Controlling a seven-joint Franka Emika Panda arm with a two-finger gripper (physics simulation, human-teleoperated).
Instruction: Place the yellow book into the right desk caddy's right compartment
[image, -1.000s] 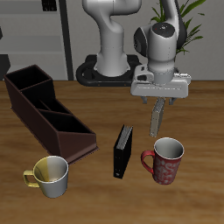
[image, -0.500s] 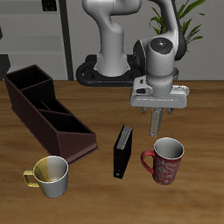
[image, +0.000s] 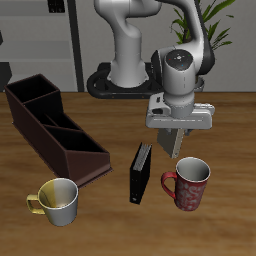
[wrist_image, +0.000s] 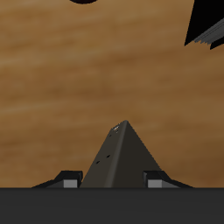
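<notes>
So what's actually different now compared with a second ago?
The gripper has drifted sideways toward the upright book and turned a little, still above the table. Its fingers are open, but it holds nothing and has touched nothing. The black book, the red mug, the yellow mug and the brown organizer have not moved.

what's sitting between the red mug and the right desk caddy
the black book, standing upright on the table between the red mug and the right desk caddy; the exterior view shows it
</notes>
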